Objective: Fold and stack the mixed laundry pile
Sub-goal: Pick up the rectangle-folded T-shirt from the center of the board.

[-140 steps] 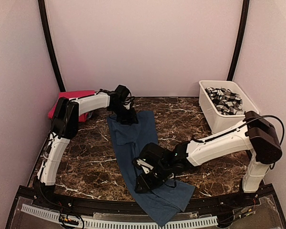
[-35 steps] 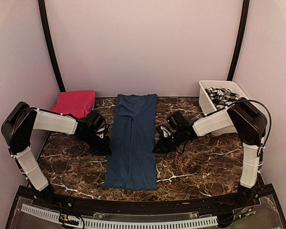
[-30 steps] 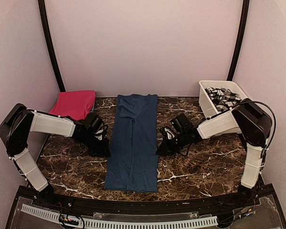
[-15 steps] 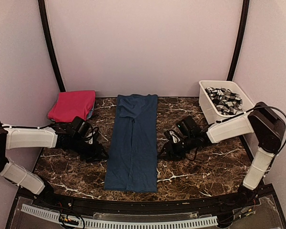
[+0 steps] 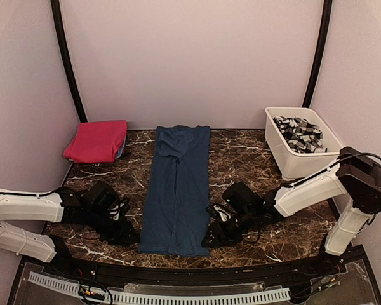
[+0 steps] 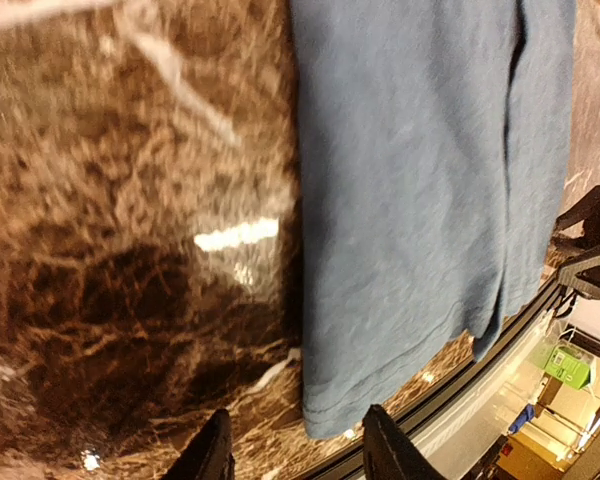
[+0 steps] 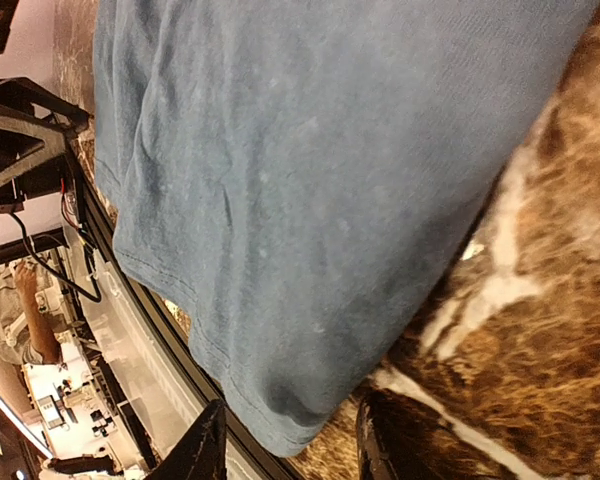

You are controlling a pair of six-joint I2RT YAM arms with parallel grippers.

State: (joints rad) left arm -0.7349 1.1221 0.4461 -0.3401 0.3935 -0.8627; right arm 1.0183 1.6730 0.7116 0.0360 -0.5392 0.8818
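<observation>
The dark navy-blue garment (image 5: pixel 176 190) lies flat as a long strip down the middle of the table, its hem near the front edge. My left gripper (image 5: pixel 128 236) sits low at its near left corner (image 6: pixel 325 415), open, with nothing held. My right gripper (image 5: pixel 211 238) sits low at the near right corner (image 7: pixel 280 415), also open and empty. In the wrist views each corner lies just ahead of the left gripper (image 6: pixel 298 455) and the right gripper (image 7: pixel 288 445). The magenta-pink garment (image 5: pixel 96 140) lies folded at the back left. Grey-and-white patterned cloth (image 5: pixel 298 132) fills the tub.
The white plastic tub (image 5: pixel 291 162) stands at the back right. A black rail (image 5: pixel 178 273) runs along the table's front edge, just past the garment's hem. Both forearms lie low over the marble on either side of the garment.
Both grippers have slid from the middle of the garment's long sides toward the front, to its near corners, and their jaws have opened. The garment was skewed and crumpled earlier and now lies flat and straight.
</observation>
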